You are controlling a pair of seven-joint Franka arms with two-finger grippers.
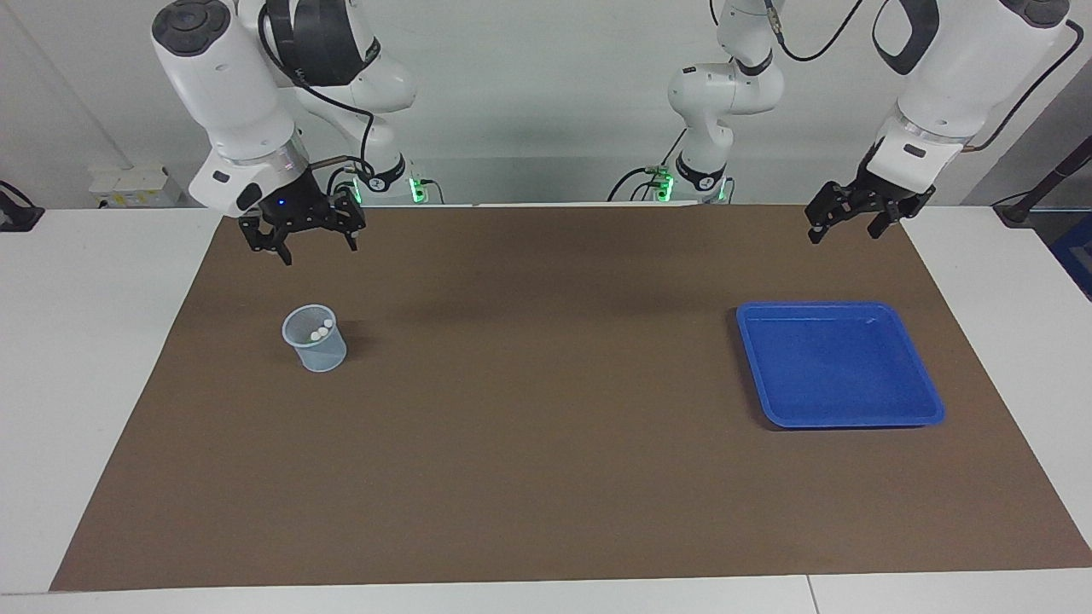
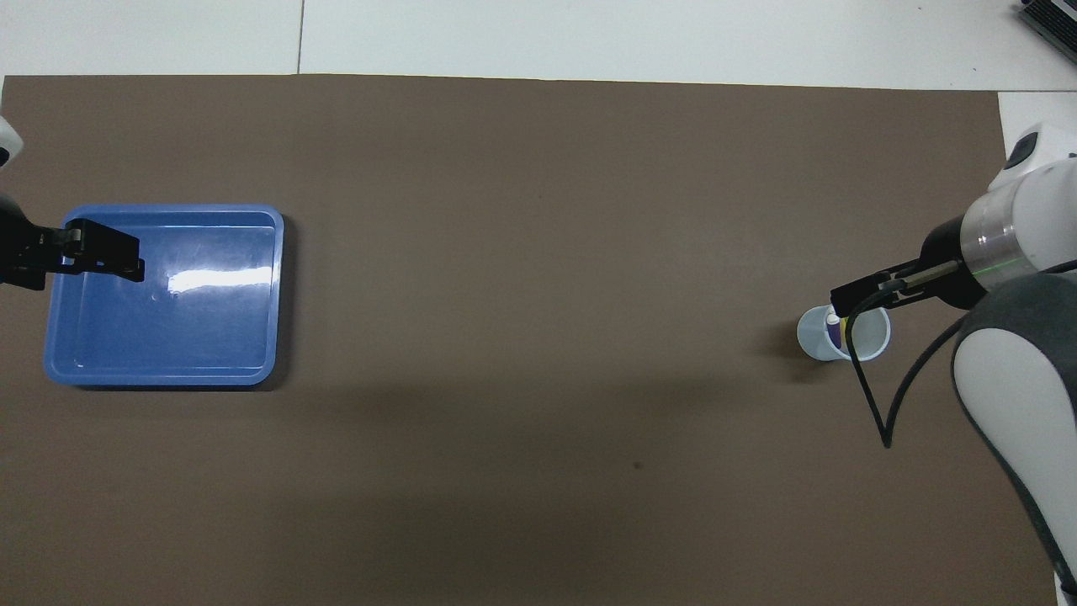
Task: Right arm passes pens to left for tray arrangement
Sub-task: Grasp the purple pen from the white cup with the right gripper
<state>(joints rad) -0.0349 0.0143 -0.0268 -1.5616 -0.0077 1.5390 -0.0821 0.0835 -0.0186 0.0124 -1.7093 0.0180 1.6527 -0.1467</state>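
Note:
The pens (image 1: 320,331) stand upright in a small pale-blue translucent cup (image 1: 316,345) toward the right arm's end of the mat. Three whitish ends show above its rim. From above, one purple pen (image 2: 834,330) shows inside the cup (image 2: 871,341). My right gripper (image 1: 317,247) hangs open in the air above the cup and touches nothing; in the overhead view this gripper (image 2: 850,296) covers the cup's rim. The blue tray (image 1: 840,418) lies toward the left arm's end, its floor bare. My left gripper (image 1: 845,232) hangs open over the tray's (image 2: 278,295) outer edge, holding nothing.
A brown mat (image 1: 546,426) covers most of the white table (image 1: 85,384). The arms' bases (image 1: 699,179) and their cables stand at the robots' end of the mat.

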